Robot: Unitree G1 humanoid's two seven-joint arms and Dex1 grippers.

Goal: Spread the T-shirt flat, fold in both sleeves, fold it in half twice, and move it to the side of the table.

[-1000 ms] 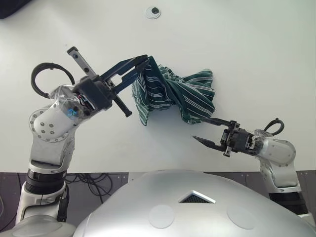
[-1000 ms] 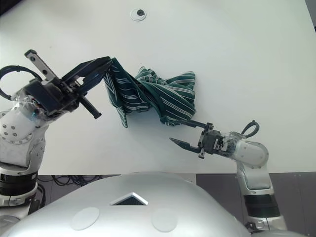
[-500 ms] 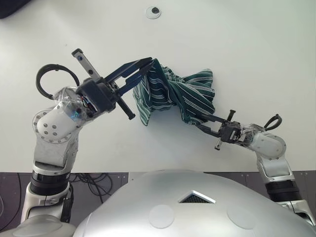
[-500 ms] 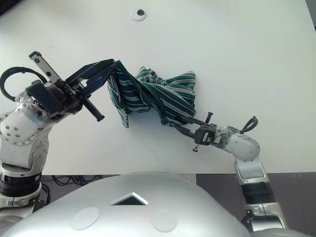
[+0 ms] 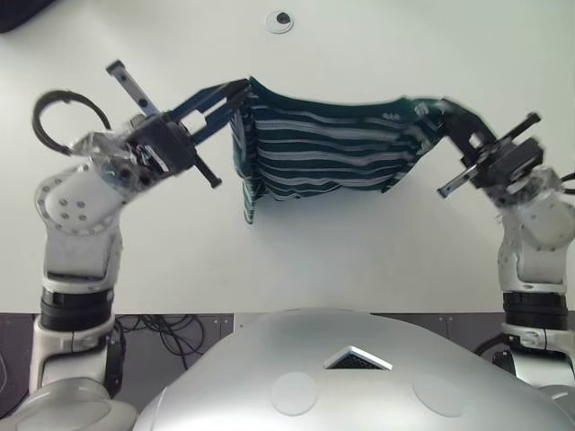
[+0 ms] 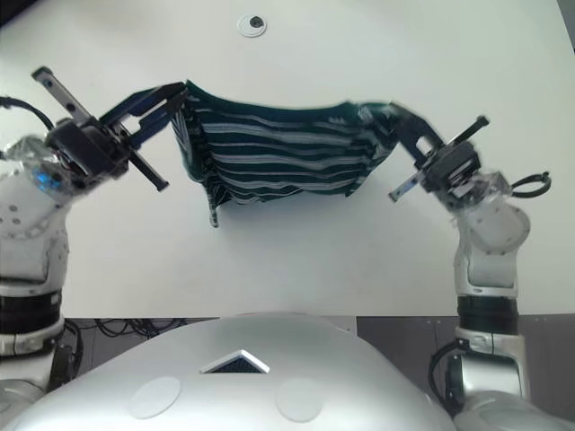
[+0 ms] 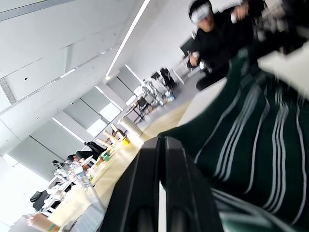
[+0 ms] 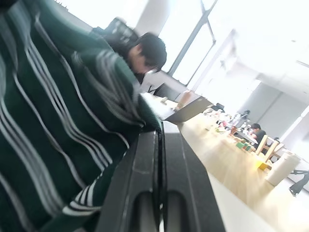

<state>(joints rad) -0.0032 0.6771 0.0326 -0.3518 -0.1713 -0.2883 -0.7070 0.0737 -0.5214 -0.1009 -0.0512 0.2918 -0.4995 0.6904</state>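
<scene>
The dark green T-shirt (image 5: 328, 148) with white stripes hangs stretched in the air between both arms, above the white table (image 5: 296, 242). My left gripper (image 5: 241, 91) is shut on its left top corner, where a bunched part dangles down. My right gripper (image 5: 442, 115) is shut on its right top corner. In the left wrist view the black fingers (image 7: 164, 193) pinch striped cloth (image 7: 251, 145). The right wrist view has the closed fingers (image 8: 157, 183) against the shirt (image 8: 53, 130).
A small round grey insert (image 5: 278, 21) sits in the table at the far middle. A dark object (image 5: 18, 11) lies at the far left corner. The table's near edge (image 5: 296, 310) runs just below the arms.
My right gripper closed on the shirt's low right edge, then rose and swung out to the right. The crumpled shirt got pulled taut between the arms. The left arm shifted slightly.
</scene>
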